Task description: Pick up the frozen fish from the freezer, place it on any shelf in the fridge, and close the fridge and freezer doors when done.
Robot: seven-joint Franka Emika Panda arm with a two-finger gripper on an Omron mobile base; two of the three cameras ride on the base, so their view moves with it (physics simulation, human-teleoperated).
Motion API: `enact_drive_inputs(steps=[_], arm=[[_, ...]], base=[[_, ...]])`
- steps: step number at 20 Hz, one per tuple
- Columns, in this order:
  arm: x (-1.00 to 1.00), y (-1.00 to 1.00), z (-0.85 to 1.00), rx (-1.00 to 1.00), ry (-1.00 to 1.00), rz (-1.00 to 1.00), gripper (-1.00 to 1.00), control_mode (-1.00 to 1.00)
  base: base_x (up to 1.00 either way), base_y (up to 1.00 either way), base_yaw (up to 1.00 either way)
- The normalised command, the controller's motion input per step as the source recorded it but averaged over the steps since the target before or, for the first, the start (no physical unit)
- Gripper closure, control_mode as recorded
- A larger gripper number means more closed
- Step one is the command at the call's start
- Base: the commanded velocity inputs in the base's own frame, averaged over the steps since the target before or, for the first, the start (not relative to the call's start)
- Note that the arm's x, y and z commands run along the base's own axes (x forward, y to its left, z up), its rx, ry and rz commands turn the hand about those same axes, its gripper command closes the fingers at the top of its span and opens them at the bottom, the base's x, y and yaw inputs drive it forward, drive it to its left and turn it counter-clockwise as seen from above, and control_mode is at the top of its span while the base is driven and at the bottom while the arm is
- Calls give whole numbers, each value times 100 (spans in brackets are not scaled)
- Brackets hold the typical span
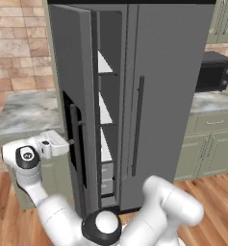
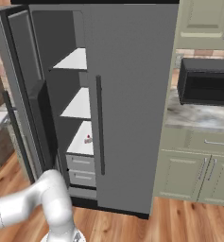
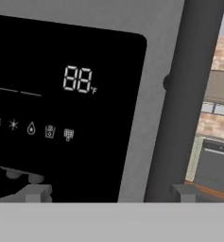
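The freezer (image 1: 105,113) stands open, its narrow white shelves (image 2: 79,104) and grey drawers (image 2: 80,163) exposed. Its door (image 1: 72,72) is swung out to the left. My gripper (image 1: 62,142) sits against the door's outer face, open. In the hand view the black dispenser panel (image 3: 61,94) and the dark bar handle (image 3: 186,94) lie just ahead of my gripper (image 3: 108,193), the handle close to the right fingertip (image 3: 184,193). The fridge door (image 2: 132,94) is shut, hiding the fridge's shelves. A small red-and-white item (image 2: 88,139) lies on the lowest freezer shelf. The frozen fish is out of view.
A marble counter (image 1: 24,113) on a green cabinet stands left of the open freezer door, close behind my hand. Right of the unit are a black microwave (image 2: 205,82), a counter (image 2: 198,116) and green cabinets (image 2: 198,175). Wooden floor (image 2: 179,222) lies in front.
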Motion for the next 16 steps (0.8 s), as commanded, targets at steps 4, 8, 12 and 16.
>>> enact_drive_inputs(steps=[4, 8, 12, 16], arm=[[0, -100, 0, 0, 0, 0, -100, -100], [0, -100, 1, 0, -2, 0, -100, -100], [0, -100, 7, 0, -3, 0, -100, -100], [0, -97, 14, 0, -4, 0, -100, -100]], base=[[0, 0, 0], [0, 0, 0], [0, 0, 0], [0, 0, 0]])
